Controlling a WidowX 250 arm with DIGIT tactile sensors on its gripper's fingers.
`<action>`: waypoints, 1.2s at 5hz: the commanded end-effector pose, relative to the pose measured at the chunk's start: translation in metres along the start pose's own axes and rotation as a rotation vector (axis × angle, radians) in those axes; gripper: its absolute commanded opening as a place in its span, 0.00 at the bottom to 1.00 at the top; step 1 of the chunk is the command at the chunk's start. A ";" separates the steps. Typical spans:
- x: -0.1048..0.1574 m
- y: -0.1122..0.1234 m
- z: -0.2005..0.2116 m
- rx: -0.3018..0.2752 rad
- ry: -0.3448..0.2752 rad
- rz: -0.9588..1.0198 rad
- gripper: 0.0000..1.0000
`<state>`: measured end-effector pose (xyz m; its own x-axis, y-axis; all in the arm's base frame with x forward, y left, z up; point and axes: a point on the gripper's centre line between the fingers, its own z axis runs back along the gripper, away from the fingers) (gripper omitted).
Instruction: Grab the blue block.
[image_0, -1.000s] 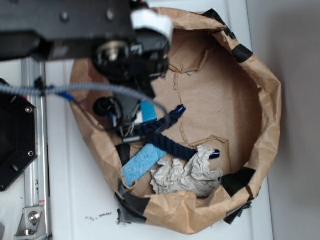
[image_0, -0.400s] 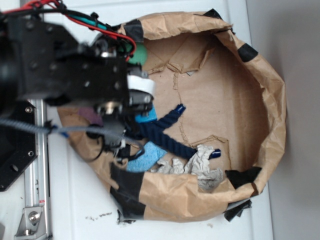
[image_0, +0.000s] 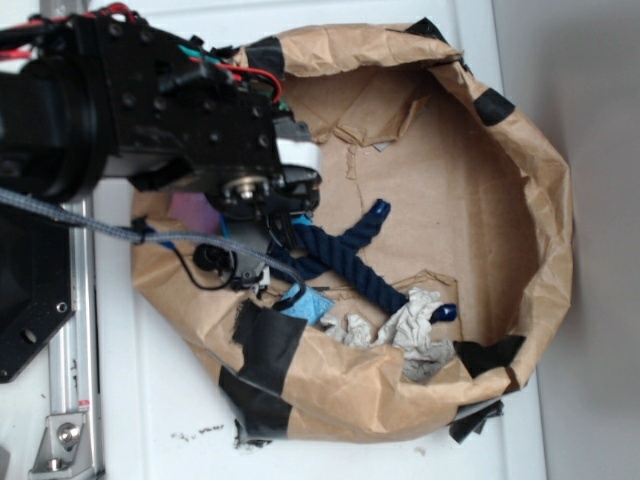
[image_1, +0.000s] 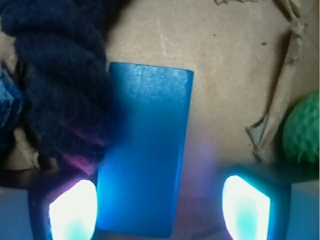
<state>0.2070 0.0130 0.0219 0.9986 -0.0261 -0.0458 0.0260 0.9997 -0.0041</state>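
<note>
Your gripper (image_1: 159, 207) has dropped into the paper bag (image_0: 540, 200), fingers apart, straddling the blue block (image_1: 145, 150) lying beside the navy rope (image_1: 60, 85); close next.

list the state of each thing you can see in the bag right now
blue block: flat on the brown paper, between the fingers, not gripped
hand: open, one finger each side of the block
navy rope: lying along the block's edge
paper bag: open, rim rolled down
grey paper: crumpled
</note>
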 end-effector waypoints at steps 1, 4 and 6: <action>0.018 -0.010 -0.009 0.047 -0.080 -0.041 1.00; 0.035 0.013 0.008 0.030 -0.144 0.042 1.00; 0.026 0.022 0.001 0.050 -0.141 0.079 0.00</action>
<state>0.2332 0.0263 0.0189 0.9970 0.0380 0.0678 -0.0404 0.9986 0.0336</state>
